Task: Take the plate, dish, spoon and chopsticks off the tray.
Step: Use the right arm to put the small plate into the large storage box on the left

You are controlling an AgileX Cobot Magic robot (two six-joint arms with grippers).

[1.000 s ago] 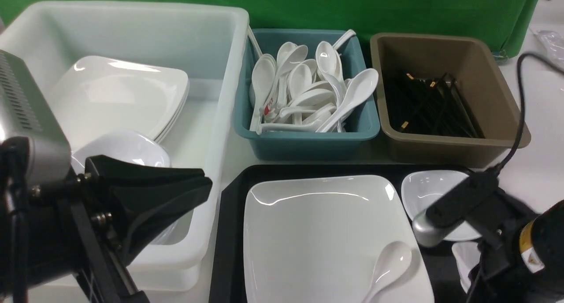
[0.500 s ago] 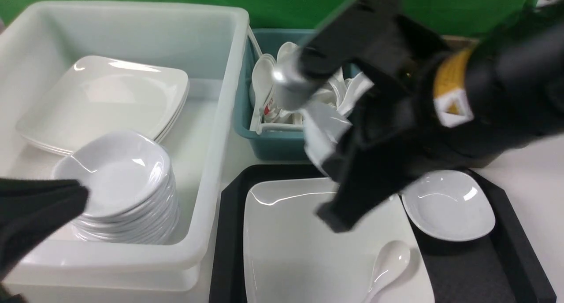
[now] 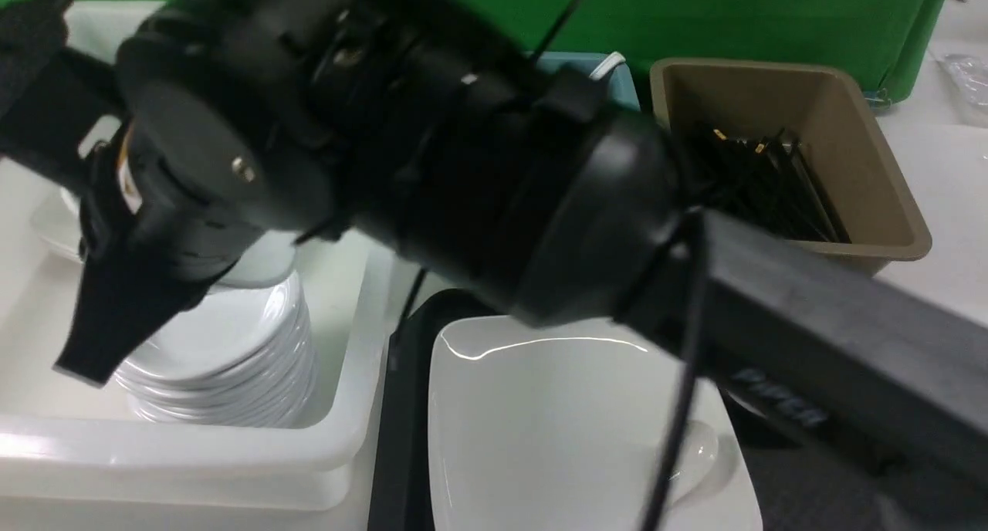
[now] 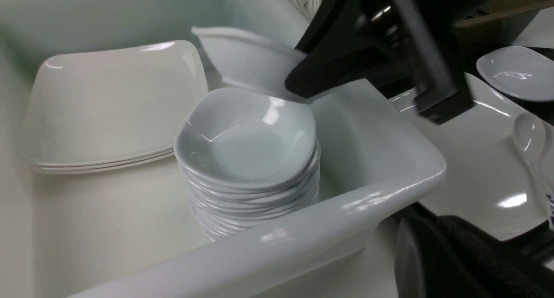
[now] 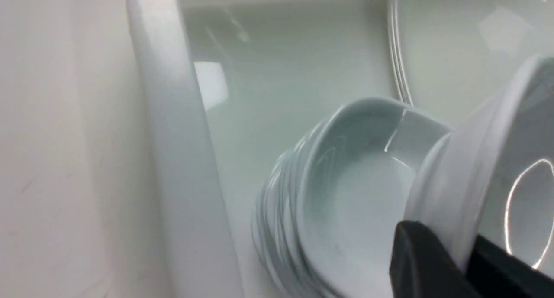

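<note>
The right gripper (image 4: 296, 83) is stretched far left over the white tub (image 4: 346, 202), pinching the rim of a small dish (image 4: 242, 57) tilted just above the stack of dishes (image 4: 246, 159). The left gripper (image 4: 454, 254) is closed. The plate (image 3: 556, 423) bearing the spoon (image 4: 526, 133) lies on the tray (image 3: 394, 423); a second dish (image 4: 515, 72) sits to the plate's far right.

Your workstation, a staged robotics lab bench, green cloth backdrop (image 3: 772, 14) behind the far edge of the white table (image 3: 949, 207), white tub (image 3: 177, 446) of stacked dishes (image 3: 231, 361), brown tub (image 3: 741, 99), tableware sorted by type.
</note>
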